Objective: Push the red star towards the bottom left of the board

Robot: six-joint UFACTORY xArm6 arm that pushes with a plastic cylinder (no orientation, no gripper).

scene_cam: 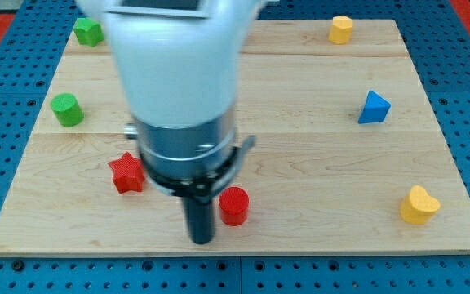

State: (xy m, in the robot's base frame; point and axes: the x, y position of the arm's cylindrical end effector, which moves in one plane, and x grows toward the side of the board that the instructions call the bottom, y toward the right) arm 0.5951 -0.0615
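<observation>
Red star point(126, 173) on pale wood board point(300, 98), red cylinder point(234, 205) beside my tip point(201, 239) — plain dark rod tool, gripping nothing

Red star point(126, 173) and red cylinder point(234, 205); two green blocks point(88, 31) point(67, 109); blue triangle point(374, 108); two yellow blocks point(341, 29) point(419, 205); pale wooden board point(300, 163).

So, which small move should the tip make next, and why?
Probably slide my tip up and around to the red star's upper right. Now it sits lower right of the star, beside the red cylinder, so pushing from here would not send the star toward the bottom left.
</observation>
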